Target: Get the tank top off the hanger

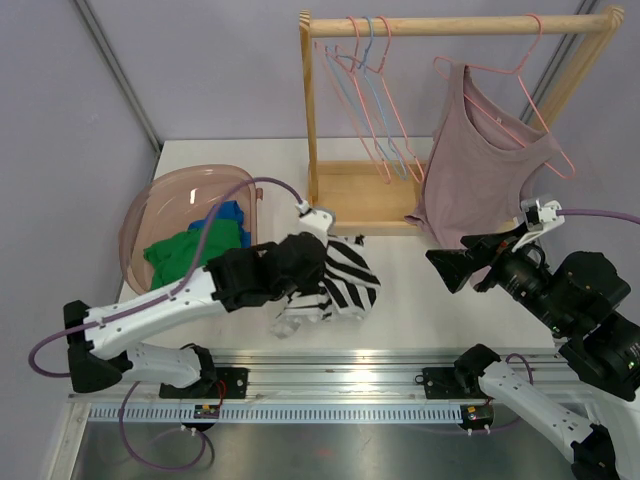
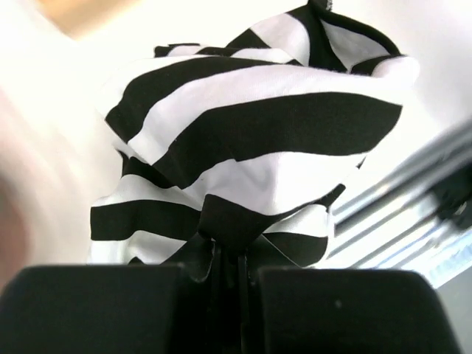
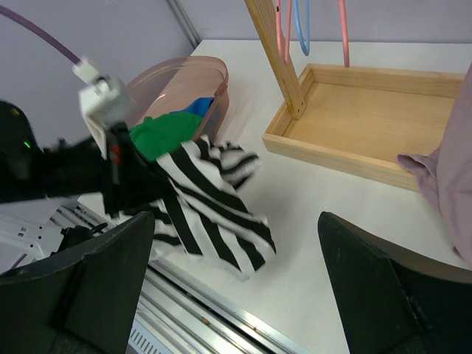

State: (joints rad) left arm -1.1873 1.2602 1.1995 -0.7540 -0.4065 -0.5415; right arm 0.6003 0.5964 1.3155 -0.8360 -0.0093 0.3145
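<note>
A mauve tank top (image 1: pixel 480 170) hangs on a pink hanger (image 1: pixel 520 75) at the right end of the wooden rack's rail (image 1: pixel 460 24); its hem shows in the right wrist view (image 3: pixel 450 177). My left gripper (image 1: pixel 312 272) is shut on a black-and-white striped garment (image 1: pixel 345 285), holding it bunched well above the table; the cloth is pinched between the jaws in the left wrist view (image 2: pixel 251 140). My right gripper (image 1: pixel 465 258) is open and empty, just below and in front of the tank top's hem, not touching it. It faces the striped garment (image 3: pixel 214 206).
A pink translucent bowl (image 1: pixel 160 200) at the left holds green and blue clothes (image 1: pixel 180 255). Several empty pink and blue hangers (image 1: pixel 370 90) hang at the rack's left end. The rack's wooden base tray (image 1: pixel 360 200) lies behind the grippers. A metal rail (image 1: pixel 340 365) runs along the near edge.
</note>
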